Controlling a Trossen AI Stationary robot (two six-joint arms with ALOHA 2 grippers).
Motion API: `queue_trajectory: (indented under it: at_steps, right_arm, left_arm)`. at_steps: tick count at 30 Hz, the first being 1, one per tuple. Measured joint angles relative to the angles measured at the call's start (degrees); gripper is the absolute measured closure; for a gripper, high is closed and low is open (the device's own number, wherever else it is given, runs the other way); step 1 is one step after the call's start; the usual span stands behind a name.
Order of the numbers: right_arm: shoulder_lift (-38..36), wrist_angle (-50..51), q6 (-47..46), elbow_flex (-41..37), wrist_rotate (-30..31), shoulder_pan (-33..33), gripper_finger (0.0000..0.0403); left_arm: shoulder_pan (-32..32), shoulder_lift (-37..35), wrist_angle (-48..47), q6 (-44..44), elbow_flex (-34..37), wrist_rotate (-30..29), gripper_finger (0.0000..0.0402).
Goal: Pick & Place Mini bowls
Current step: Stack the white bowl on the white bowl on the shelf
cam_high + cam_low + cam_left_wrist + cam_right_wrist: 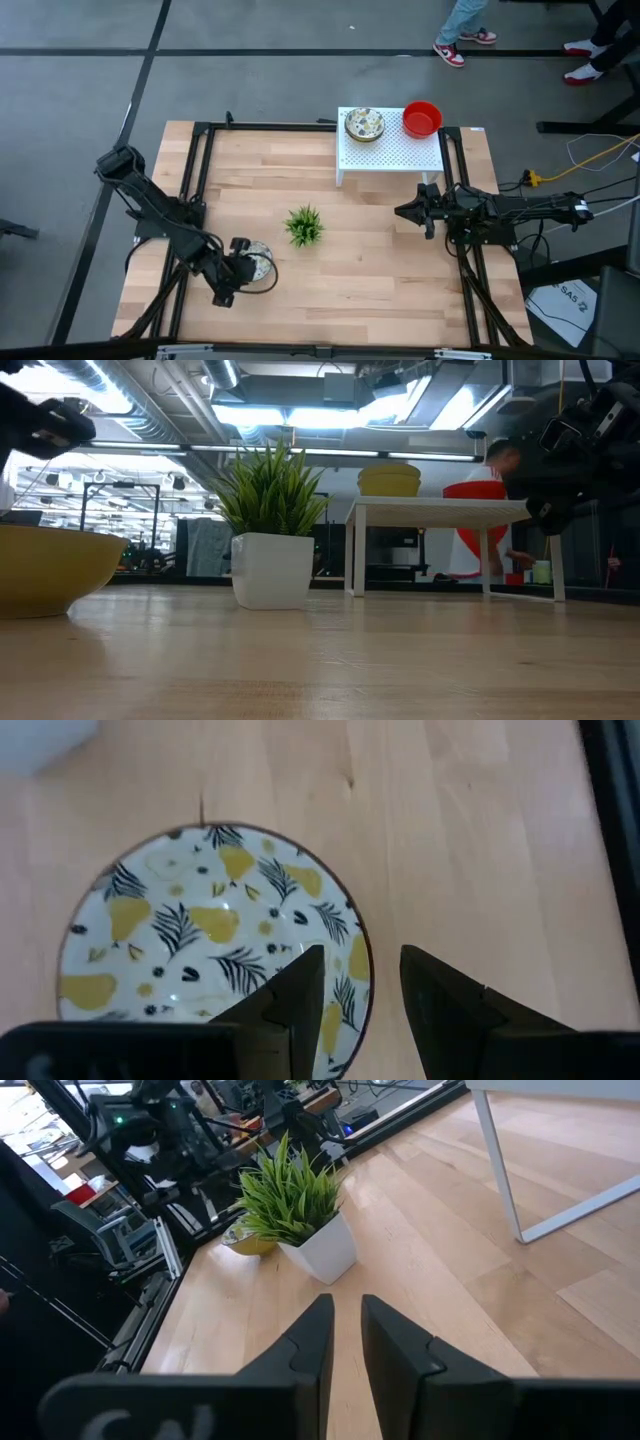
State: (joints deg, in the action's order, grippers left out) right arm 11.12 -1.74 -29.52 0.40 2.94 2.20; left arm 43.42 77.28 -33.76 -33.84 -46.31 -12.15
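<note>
Right now the left claw (240, 272) hangs low over the patterned mini bowl (257, 263) at the near left of the wooden surface (360, 260), and the left wrist view shows its two fingers (295, 995) a narrow gap apart, one over the bowl's inside and the other outside, straddling the rim on the side nearest the wrist without visibly pinching it. That bowl (215, 935), cream with yellow pears and dark leaves, sits flat on the surface just left of the small green plant (304, 226). Three more bowls rest on the white perforated stand (390, 155) at the far right: a stack of two patterned bowls (364, 124) and a red bowl (422, 118), side by side. Judging from this, the step is the grasp of the near bowl for a carry to the stand. To do it well, the claw should drop until the rim sits deep between the fingers, close firmly, then lift straight up before travelling, since a glossy rim may slip or tip. The path should pass well clear of the plant. The right claw (345, 1330) waits in front of the stand, its fingers almost together and holding nothing.
</note>
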Motion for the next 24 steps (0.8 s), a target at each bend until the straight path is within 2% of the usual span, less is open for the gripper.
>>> queue_trajectory:
  at_steps: [9,16,24]
  right_arm:
    - [0.01,0.01,0.00,-0.01,0.00,0.01,0.0347]
    - [0.01,0.00,0.00,0.00,0.00,0.01,0.0347]
    - [0.01,0.00,0.00,0.00,0.00,0.00,0.0347]
  left_arm:
    - [0.04,2.45,0.37,-4.46,-2.46,-4.87,0.0274]
    - [0.04,2.45,0.16,0.13,-2.46,-3.65,0.0274]
    - [0.87,5.38,0.20,0.57,-2.50,-1.65,0.0274]
